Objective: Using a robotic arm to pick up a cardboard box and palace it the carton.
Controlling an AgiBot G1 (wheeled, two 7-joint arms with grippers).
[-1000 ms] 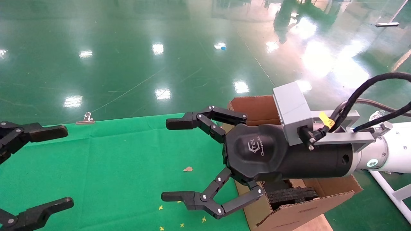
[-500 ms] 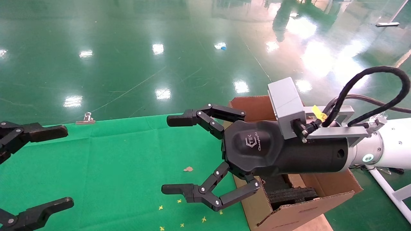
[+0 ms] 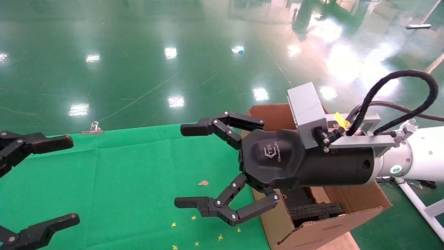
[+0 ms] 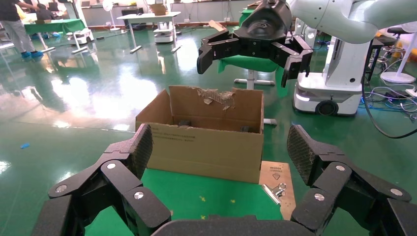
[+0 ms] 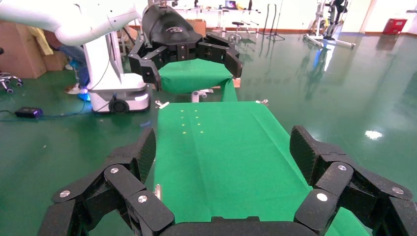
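Right gripper [image 3: 178,166], centre of the head view, fingers spread wide and empty, hovering over the green worktop [image 3: 114,180] beside the carton [image 3: 312,232] at lower right. Left gripper [image 3: 69,178] at the left edge, fingers also apart, idle. The cardboard box is in no view (possibly inside the carton, cannot tell). Judgement: locate the box first; keep the wrist above the upright flaps.

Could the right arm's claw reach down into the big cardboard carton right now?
Probably yes: the right gripper hangs open beside the carton, whose top is open, with nothing visible blocking it.
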